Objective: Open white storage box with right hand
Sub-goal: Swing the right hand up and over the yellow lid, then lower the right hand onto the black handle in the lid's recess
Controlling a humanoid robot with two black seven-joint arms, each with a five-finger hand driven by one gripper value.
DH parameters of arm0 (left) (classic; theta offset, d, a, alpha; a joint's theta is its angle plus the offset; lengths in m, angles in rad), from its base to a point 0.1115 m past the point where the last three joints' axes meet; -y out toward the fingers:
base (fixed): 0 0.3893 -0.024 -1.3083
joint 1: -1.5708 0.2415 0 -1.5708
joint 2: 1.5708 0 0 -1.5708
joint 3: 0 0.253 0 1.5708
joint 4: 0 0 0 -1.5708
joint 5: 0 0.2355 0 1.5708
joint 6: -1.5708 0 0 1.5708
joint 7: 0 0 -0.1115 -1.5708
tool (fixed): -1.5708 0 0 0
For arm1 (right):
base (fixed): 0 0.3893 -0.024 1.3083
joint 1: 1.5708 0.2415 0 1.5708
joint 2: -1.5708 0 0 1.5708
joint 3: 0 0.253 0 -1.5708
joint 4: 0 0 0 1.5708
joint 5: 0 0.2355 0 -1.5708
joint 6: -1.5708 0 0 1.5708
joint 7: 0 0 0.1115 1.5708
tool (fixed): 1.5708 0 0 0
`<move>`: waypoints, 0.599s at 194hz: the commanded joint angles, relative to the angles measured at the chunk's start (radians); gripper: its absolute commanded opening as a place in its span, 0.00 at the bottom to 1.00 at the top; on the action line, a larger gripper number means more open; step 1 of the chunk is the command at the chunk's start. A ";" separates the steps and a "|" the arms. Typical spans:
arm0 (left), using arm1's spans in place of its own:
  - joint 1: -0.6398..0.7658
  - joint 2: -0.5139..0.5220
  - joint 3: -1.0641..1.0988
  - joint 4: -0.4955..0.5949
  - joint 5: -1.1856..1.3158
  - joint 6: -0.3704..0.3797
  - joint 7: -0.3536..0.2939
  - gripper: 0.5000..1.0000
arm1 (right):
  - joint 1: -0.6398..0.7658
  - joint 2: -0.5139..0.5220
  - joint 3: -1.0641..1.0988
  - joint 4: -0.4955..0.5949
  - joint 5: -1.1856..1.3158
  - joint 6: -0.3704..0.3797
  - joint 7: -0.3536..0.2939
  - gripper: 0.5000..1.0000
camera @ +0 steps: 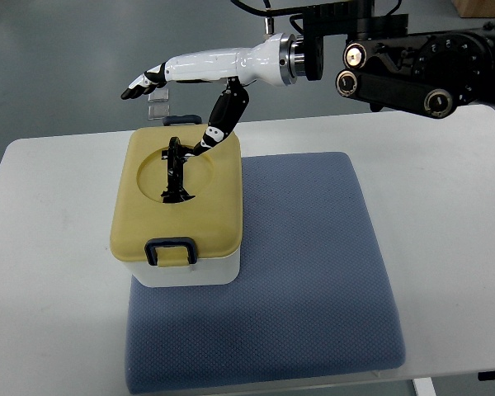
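Lab – bare white table (pixel 445 206), blue mat (pixel 313 272), grey floor (pixel 49 66).

We see our right hand (pixel 200 78) above the white storage box (pixel 178 206), thumb reaching its black lid handle (pixel 176 169); the yellow lid (pixel 148 216) sits closed.

One white storage box (pixel 188 268) stands here, carrying one yellow lid (pixel 144 210). The lid bears one black handle (pixel 176 169) in its round recess and one dark latch (pixel 170 250) at its near edge. One blue mat (pixel 313 272) lies on one white counter (pixel 454 214). One robot hand (pixel 169 87) is in view, on one arm (pixel 412 70) from the right. Two small clear items (pixel 158 104) lie at the far edge.
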 commanded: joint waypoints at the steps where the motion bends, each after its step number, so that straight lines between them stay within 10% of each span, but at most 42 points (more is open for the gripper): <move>1: 0.000 0.000 0.000 -0.001 0.000 -0.001 0.000 1.00 | 0.031 0.028 -0.035 0.002 -0.043 -0.029 0.018 0.83; 116: 0.000 0.000 0.000 0.000 0.000 -0.001 0.000 1.00 | 0.036 0.097 -0.052 0.000 -0.293 -0.087 0.040 0.78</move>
